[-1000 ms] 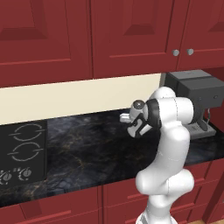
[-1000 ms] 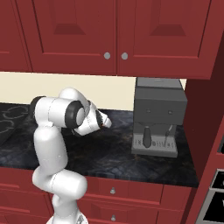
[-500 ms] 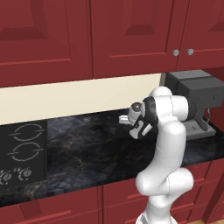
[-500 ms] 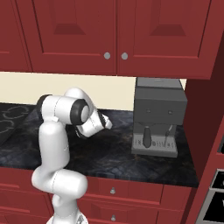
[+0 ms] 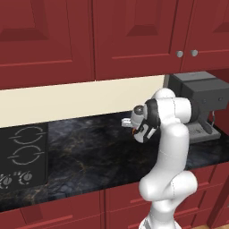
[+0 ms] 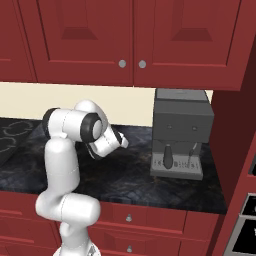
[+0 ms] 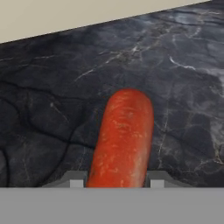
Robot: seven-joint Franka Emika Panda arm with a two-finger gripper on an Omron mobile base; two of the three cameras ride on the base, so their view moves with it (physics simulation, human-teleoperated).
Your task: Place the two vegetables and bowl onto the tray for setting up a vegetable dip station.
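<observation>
Right, I've got the carrot (image 7: 123, 140) sitting between the gripper (image 7: 117, 178) fingertips (image 7: 75, 179), one tip against each flank, so I'd call that pinching the carrot. It points away from the hand over the dark marbled table (image 7: 183, 87), with bare stone beyond its rounded tip; whether it is lifted clear I can't tell. From the left base view the gripper (image 5: 134, 126) hangs over the middle of the table (image 5: 89, 156), with a spot of orange at it, the cooktop (image 5: 22, 154) off to one side and the coffee machine (image 5: 201, 105) to the other. By my reckoning we're early: one vegetable in hand, nothing placed yet, and the second vegetable, bowl and tray to come.
</observation>
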